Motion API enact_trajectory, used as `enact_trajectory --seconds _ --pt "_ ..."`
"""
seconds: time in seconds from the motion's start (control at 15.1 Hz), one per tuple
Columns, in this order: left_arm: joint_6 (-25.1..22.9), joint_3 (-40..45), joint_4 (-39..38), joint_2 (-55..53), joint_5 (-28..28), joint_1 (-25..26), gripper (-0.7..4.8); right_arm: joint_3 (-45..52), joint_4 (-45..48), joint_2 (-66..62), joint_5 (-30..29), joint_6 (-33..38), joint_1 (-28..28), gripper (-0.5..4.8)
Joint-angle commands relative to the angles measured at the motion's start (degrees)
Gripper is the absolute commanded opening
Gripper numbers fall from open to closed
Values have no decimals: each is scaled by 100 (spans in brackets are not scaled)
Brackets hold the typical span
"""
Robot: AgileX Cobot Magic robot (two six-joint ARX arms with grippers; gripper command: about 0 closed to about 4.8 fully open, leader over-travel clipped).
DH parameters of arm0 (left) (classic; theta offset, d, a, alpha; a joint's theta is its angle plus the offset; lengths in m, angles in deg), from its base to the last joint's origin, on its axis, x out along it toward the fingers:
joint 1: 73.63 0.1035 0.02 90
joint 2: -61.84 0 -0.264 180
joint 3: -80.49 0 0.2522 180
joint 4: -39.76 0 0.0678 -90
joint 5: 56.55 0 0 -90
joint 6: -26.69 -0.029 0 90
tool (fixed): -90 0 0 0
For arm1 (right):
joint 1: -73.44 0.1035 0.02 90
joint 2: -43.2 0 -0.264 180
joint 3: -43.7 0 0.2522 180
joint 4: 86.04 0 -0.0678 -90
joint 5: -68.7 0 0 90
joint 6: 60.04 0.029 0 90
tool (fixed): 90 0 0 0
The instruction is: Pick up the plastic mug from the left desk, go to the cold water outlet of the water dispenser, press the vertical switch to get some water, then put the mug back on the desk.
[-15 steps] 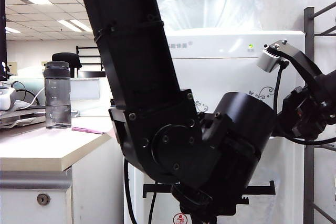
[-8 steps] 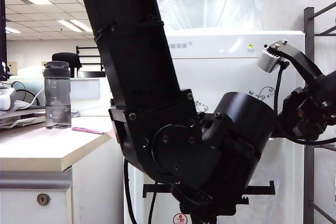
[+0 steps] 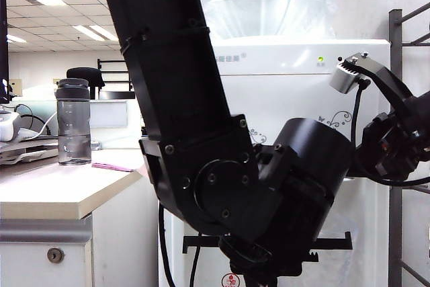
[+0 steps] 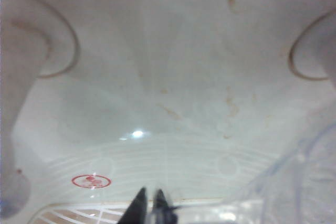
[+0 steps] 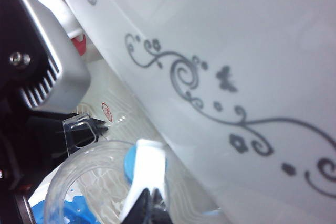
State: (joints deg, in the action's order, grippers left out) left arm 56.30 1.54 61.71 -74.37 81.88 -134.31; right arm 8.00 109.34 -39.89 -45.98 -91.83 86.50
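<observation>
Barely budged since a second ago — left gripper [image 4: 149,211] clamped on plastic mug [image 5: 100,182] under cold water outlet [image 5: 137,165]; right gripper [image 5: 148,203] pinched shut against vertical switch [image 5: 147,169], probably filling.

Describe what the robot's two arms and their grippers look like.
Both arms are matte black with round joint housings and small screws. The left arm carries black cables; the right arm bears a ribbed silver wrist camera. The left gripper and right gripper show thin dark fingertips.
</observation>
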Motion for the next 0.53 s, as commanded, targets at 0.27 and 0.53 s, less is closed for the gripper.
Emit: enact_trajectory --seconds 0.27,0.53 --pt "44 -39 186 31 85 -2 -5 26 -472 -107 52 -66 4 -1" --pt "44 -39 186 31 85 -2 -5 26 -468 -275 52 -105 4 -1"
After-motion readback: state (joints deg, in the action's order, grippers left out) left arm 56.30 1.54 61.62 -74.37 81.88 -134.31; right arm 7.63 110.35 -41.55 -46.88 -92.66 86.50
